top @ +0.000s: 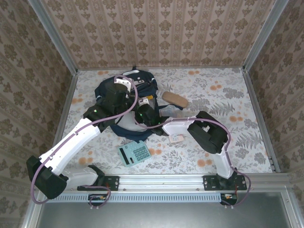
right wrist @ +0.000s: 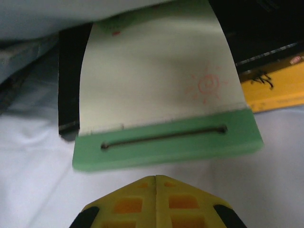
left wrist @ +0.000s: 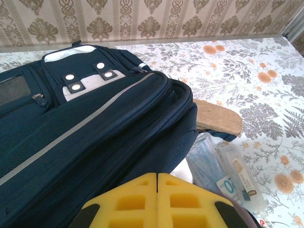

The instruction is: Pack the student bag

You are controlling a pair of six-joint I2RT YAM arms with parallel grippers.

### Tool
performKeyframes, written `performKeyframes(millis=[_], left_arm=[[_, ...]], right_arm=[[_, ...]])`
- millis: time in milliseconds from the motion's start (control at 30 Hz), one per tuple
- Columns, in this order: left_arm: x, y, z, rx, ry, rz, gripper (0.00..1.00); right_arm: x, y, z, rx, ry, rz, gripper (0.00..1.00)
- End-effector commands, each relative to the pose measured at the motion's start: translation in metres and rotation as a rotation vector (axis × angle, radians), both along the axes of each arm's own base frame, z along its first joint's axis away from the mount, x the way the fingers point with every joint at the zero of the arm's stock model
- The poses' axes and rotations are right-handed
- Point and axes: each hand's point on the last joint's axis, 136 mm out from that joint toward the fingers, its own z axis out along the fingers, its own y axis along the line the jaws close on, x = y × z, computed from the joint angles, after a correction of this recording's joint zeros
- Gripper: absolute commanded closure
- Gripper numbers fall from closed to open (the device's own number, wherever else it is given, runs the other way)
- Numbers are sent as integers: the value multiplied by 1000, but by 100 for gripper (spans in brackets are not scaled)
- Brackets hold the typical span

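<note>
The student bag (left wrist: 95, 137) is showing navy blue fabric, with a pale grey stripe crossing it and a grey-white patch carrying silver studs. The counter (top: 213, 95) is wearing a white cloth patterned with grey leaves and orange flowers. The walls (top: 156, 28) are showing beige-and-brown damask paper. A calculator (top: 134, 154) is showing teal. The left gripper (left wrist: 157, 178) and right gripper (right wrist: 156, 179) are both showing yellow. A notepad (right wrist: 166, 142) is showing a green edge and a cream page bearing a red sun doodle.

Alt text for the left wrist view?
A navy blue student bag with a grey stripe lies on the floral table, seen over the left gripper, its yellow jaws shut. A brown pad and a clear plastic packet lie beside the bag.
</note>
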Motion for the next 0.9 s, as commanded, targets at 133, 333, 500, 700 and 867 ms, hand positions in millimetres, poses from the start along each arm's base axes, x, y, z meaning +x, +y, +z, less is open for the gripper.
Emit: performKeyframes(millis=[133, 333, 500, 700, 867], left_arm=[[-1, -16, 36, -126, -78, -49, 100], [2, -12, 33, -102, -84, -28, 100], [7, -7, 22, -74, -76, 0, 100], [10, -4, 13, -63, -73, 18, 100], [11, -2, 7, -52, -67, 25, 100]], right_arm=[[41, -3, 6, 45, 34, -47, 91], [30, -11, 16, 14, 34, -16, 84], [-4, -34, 24, 28, 63, 3, 72], [-61, -59, 27, -7, 112, 32, 52], [-114, -70, 21, -37, 140, 63, 46]])
